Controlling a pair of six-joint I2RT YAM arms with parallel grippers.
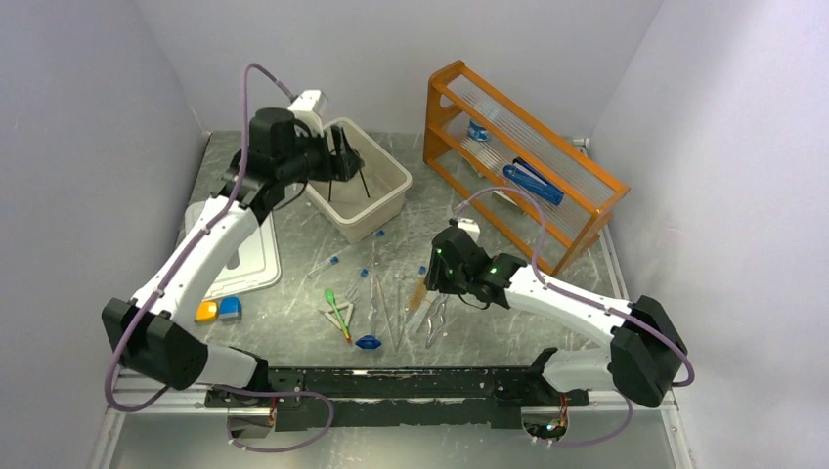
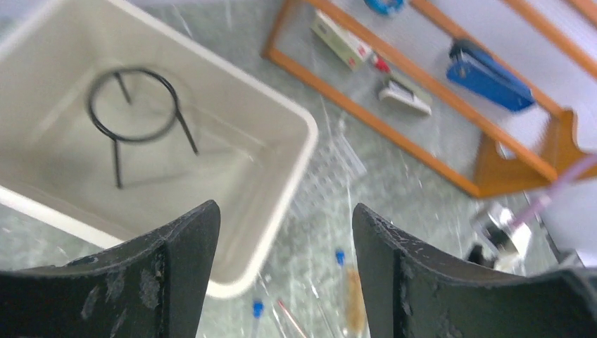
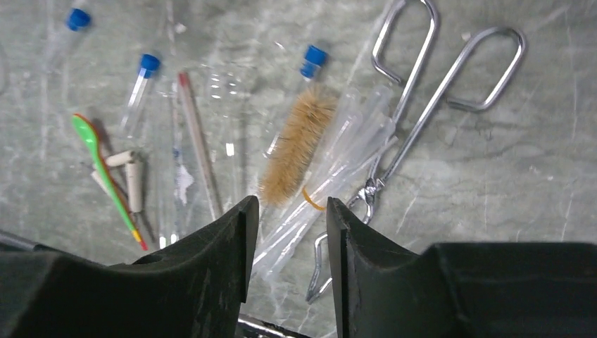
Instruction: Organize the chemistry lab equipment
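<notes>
Along the left side, the left arm rises from its base and slants up the grey table [image 1: 283, 293] to the cream rectangular plastic bin [image 1: 389, 186]. The left gripper [image 1: 344, 161] hangs over the bin's left part, its fingers spread wide with nothing between them. Inside the bin the black wire ring stand [image 2: 134, 140] stands upright on its legs.

Mid-table lie a green spoon [image 3: 98, 158], clear blue-capped test tubes [image 3: 137, 95], a tan bristle brush [image 3: 299, 141], a banded bundle of clear plastic pipettes [image 3: 345, 158] and metal scissor-handled tweezers [image 3: 368, 190].

From the right, the right arm folds at its elbow and reaches left, wrist tipped down. The right gripper [image 3: 288, 208] hovers above the bundle with a narrow gap between its fingers.
</notes>
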